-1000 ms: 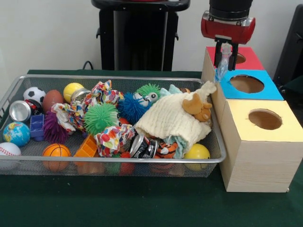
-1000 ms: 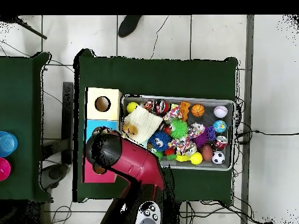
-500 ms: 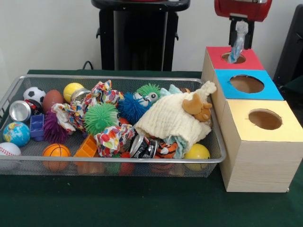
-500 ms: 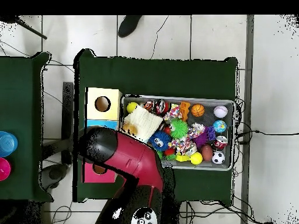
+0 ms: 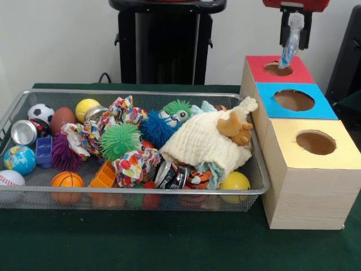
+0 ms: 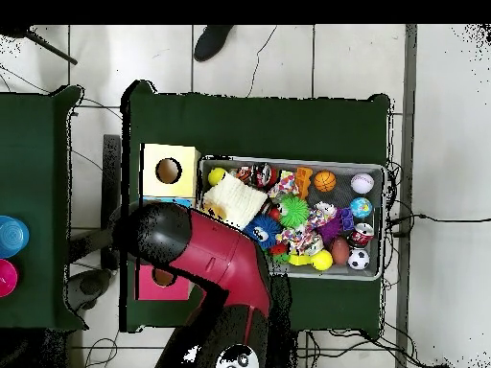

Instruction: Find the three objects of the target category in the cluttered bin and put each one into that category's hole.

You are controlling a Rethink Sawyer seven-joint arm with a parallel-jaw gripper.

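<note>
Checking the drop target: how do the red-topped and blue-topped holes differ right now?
The red-topped hole is farthest from the camera, with nothing above it. The blue-topped hole is the middle one, with the held clear plastic bottle hanging over it from the gripper. Both are round holes in pale wooden boxes.

Wire basket left of box row; bottle hangs above middle hole.

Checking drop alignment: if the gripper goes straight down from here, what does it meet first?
Likely the blue-topped hole: the gripper hangs the clear bottle over it, not the red-topped hole. Depth uncertain.
</note>
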